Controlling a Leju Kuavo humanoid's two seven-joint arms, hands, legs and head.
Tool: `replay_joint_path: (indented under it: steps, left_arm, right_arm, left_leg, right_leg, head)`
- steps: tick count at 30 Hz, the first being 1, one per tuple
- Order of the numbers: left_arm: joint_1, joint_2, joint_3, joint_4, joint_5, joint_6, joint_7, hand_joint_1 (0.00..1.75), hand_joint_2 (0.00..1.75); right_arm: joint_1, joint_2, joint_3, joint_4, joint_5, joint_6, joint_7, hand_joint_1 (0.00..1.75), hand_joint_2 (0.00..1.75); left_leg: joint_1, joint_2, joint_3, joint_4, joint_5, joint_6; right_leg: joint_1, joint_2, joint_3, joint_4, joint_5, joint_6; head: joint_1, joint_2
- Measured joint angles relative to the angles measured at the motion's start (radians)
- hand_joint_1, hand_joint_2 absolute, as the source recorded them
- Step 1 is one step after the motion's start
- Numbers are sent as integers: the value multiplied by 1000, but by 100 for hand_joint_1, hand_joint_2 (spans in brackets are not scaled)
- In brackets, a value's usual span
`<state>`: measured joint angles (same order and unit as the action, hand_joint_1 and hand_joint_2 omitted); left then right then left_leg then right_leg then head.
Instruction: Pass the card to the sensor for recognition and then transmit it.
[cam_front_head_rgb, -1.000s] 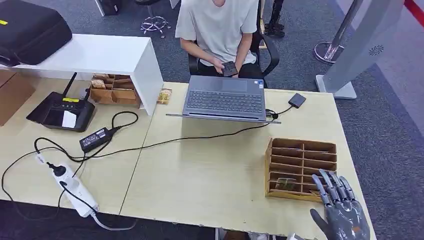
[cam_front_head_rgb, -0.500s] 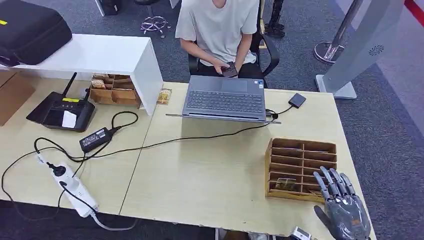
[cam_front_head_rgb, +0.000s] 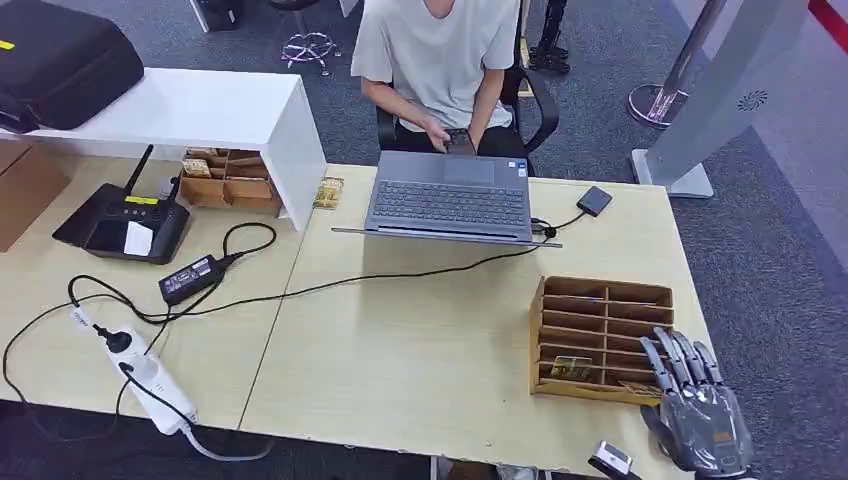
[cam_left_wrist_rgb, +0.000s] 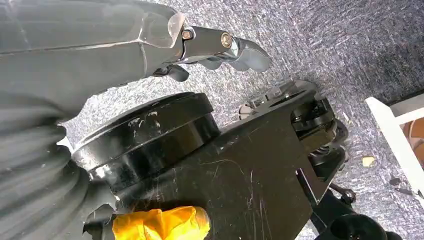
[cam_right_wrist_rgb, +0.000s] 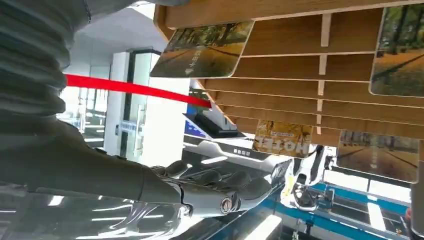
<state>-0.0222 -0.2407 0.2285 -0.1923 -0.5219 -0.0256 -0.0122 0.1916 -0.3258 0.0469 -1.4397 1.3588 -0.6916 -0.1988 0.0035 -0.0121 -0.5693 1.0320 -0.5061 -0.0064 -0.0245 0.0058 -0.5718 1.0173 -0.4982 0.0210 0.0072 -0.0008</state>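
The right hand (cam_front_head_rgb: 700, 420) is hovering with fingers spread and nothing held, its fingertips just at the near right corner of the wooden card rack (cam_front_head_rgb: 602, 338), farther to the right than a second ago. The left hand (cam_left_wrist_rgb: 220, 47) is hanging over grey carpet, fingers curled on nothing. The pale desk (cam_front_head_rgb: 420, 350) is carrying a laptop (cam_front_head_rgb: 450, 200). A card (cam_front_head_rgb: 572, 368) printed with an autumn scene is sitting in a near slot.

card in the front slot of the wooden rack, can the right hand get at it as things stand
Probably yes. The right hand is open at the rack's near corner, fingers over the front slots, and nothing lies between them and the card.
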Motion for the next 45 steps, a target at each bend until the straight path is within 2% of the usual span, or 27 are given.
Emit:
replay_joint_path:
  steps: [18,19,20,45]
  left_arm:
    - [0,0,0,0,0,0,0,0,175]
    - [0,0,0,0,0,0,0,0,175]
    - [0,0,0,0,0,0,0,0,175]
    - [0,0,0,0,-1,2,0,0,175]
  right_arm:
    - [2,32,-71,1,16,0,-15,0,175]
    - [2,33,-73,1,16,0,-15,5,175]
    - [2,34,-74,0,16,0,-15,175,175]
    - [7,55,-75,0,-59,-2,-69,175,175]
  left_leg:
    - [0,0,0,0,0,0]
    - [0,0,0,0,0,0]
    - [0,0,0,0,0,0]
    - [0,0,0,0,0,0]
  right_leg:
    - [0,0,0,0,0,0]
    - [0,0,0,0,0,0]
    - [0,0,0,0,0,0]
    - [0,0,0,0,0,0]
  head:
    - [0,0]
    - [0,0]
    - [0,0]
    - [0,0]
